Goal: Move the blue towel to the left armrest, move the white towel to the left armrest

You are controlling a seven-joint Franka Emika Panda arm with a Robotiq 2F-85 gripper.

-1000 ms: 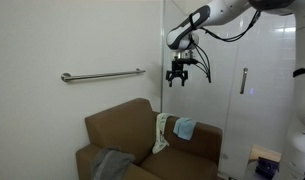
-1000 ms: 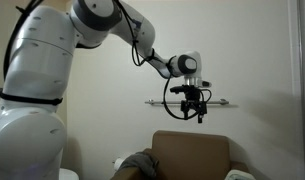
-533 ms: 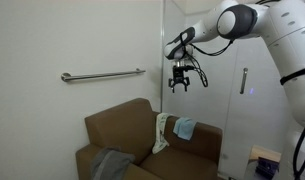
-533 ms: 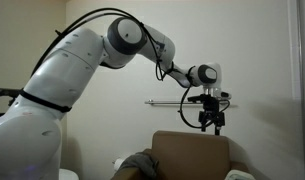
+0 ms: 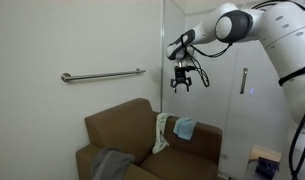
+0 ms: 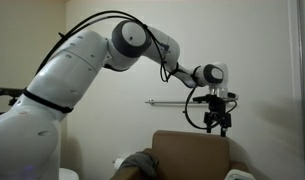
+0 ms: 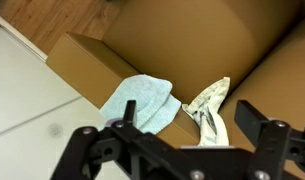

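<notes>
Overhead, the Robotiq gripper (image 5: 182, 78) hangs high in the air above a brown couch (image 5: 122, 125), well apart from everything on it. Its jaws stand wide open and hold nothing.

In an exterior view, the blue towel (image 5: 184, 128) lies bunched on top of the couch arm nearest the glass door (image 5: 227, 70). The white towel (image 5: 162, 133) lies just beside it and drapes down the inner side of that arm toward the seat. In the wrist view, the blue towel (image 7: 140, 102) and the white towel (image 7: 210, 108) touch at their edges, framed between the dark open fingers (image 7: 87, 138).

Neither towel has been moved yet. The left armrest (image 5: 89, 157) appears to be the opposite arm, where a dull gray cloth (image 5: 112, 163) is heaped. A metal grab bar (image 5: 102, 75) is fixed to the wall above it.

Several things could go wrong from here:
- Because the two towels touch, a descent aimed near their shared edge could pinch both at once.
- It could also drag the white towel off the arm.
- A shallow grasp on the soft blue cloth could let it slip free during the carry across the seat.
- The gray cloth on the far arm leaves little bare upholstery, so a towel released carelessly might slide to the floor.
</notes>
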